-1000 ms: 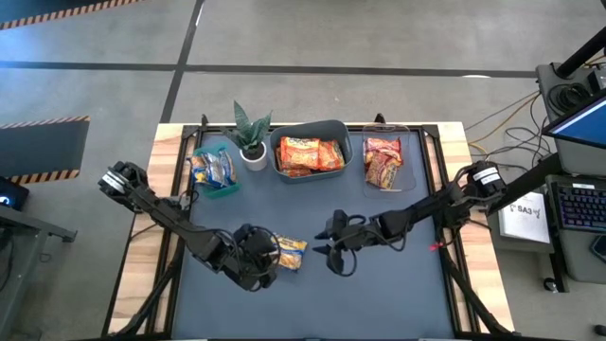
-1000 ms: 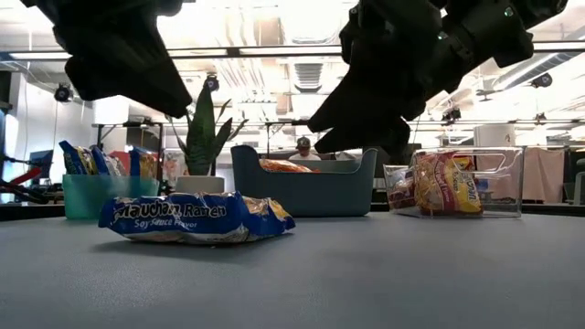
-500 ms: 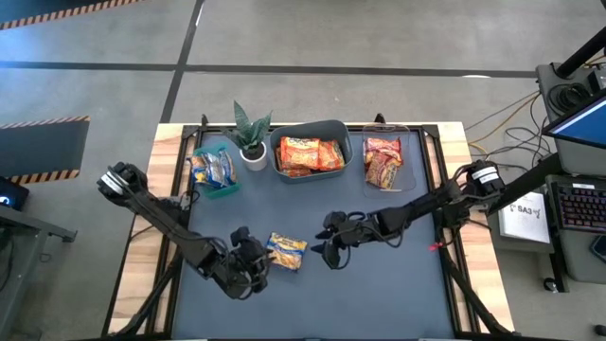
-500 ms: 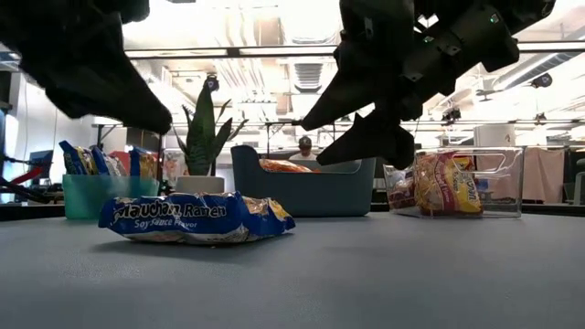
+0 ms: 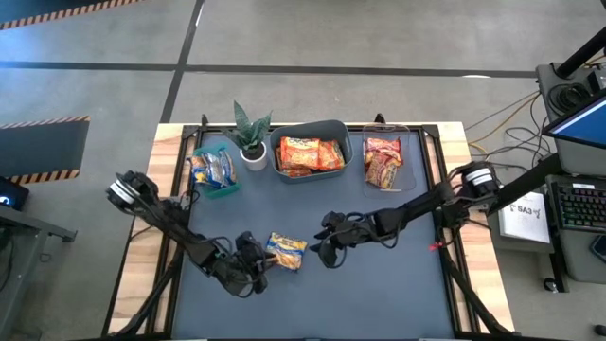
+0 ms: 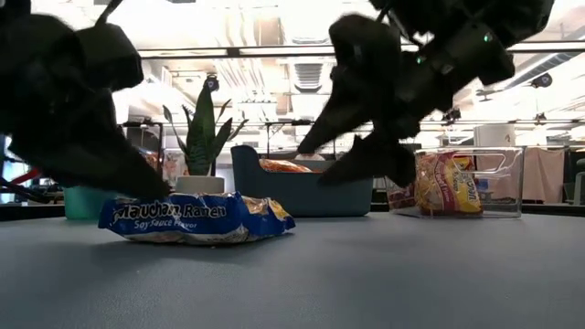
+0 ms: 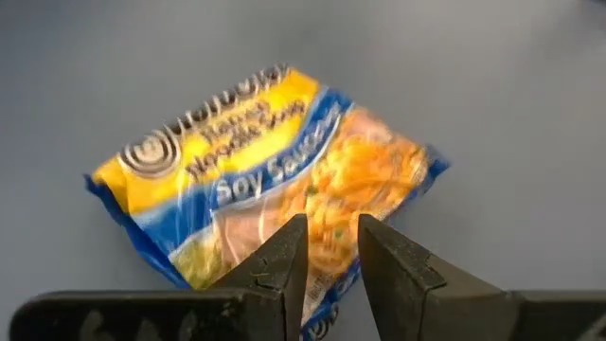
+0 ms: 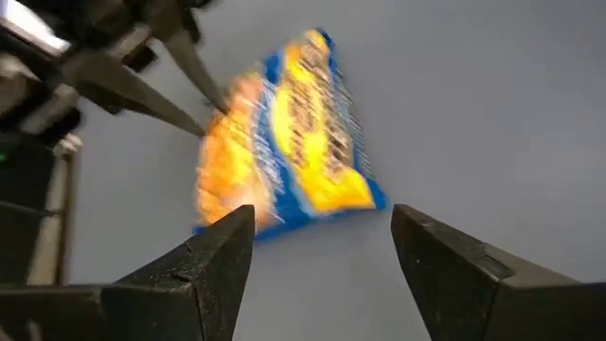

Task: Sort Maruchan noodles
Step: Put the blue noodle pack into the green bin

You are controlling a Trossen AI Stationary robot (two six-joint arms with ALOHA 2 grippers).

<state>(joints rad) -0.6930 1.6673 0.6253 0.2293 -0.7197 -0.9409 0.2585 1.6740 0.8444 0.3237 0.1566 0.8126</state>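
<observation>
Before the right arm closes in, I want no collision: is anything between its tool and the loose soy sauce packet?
Nothing lies between the right tool and the blue-yellow soy sauce packet; only bare mat shows in its wrist view. The left tool sits at the packet's opposite edge, fingers nearly shut.

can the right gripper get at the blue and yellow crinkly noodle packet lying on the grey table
Probably yes: the right gripper is open beside the blue and yellow noodle packet, bare table between. The left gripper crowds the packet's other end.
</observation>
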